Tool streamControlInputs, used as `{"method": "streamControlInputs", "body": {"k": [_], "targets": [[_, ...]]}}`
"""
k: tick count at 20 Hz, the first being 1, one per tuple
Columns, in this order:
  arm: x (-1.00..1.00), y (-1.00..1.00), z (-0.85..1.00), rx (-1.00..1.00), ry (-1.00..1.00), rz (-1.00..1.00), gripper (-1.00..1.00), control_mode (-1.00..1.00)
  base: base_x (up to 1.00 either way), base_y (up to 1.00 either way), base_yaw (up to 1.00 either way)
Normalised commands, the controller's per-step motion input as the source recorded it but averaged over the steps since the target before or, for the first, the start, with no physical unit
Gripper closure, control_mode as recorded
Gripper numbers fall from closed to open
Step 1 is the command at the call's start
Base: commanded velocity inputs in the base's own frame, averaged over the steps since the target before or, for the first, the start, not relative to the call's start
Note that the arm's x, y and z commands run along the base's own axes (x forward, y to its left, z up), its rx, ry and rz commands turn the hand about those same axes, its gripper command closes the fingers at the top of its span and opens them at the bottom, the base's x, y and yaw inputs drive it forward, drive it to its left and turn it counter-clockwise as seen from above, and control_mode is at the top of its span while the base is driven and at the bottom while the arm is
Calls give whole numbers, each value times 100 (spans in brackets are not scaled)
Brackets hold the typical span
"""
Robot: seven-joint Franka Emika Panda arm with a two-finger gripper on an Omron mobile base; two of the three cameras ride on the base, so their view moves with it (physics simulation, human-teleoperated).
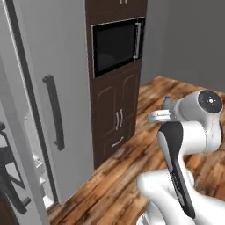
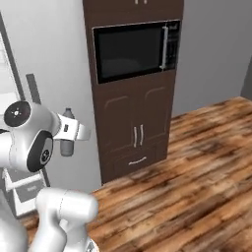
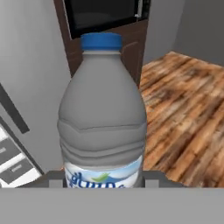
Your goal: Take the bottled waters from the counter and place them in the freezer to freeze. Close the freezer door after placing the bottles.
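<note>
Gripper (image 3: pixel 104 183) clamps the clear greyish blue-capped plastic bottle (image 3: pixel 103 118) upright, mid-air before the dark brown oven cabinet (image 2: pixel 133 93); light-grey freezer (image 1: pixel 26 176) stands open leftward, so a wide swing risks clipping its door edge.

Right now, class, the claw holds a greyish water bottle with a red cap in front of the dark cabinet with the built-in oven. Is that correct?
Not quite. The cap is blue, not red, as the hand view shows. The rest stands: the claw holds a greyish bottle in front of the dark cabinet with the built-in oven.
</note>
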Motion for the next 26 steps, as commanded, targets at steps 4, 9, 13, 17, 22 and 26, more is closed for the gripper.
{"method": "streamControlInputs", "body": {"k": [4,9,13,17,22,26], "targets": [[0,0,0,0,0,0,100,100,34,-62,76],[0,0,0,0,0,0,100,100,38,-61,77],[0,0,0,0,0,0,100,100,17,-63,78],[0,0,0,0,0,0,100,100,1,-70,73],[0,0,0,0,0,0,100,100,17,-65,73],[0,0,0,0,0,0,100,100,24,-49,69]]}}
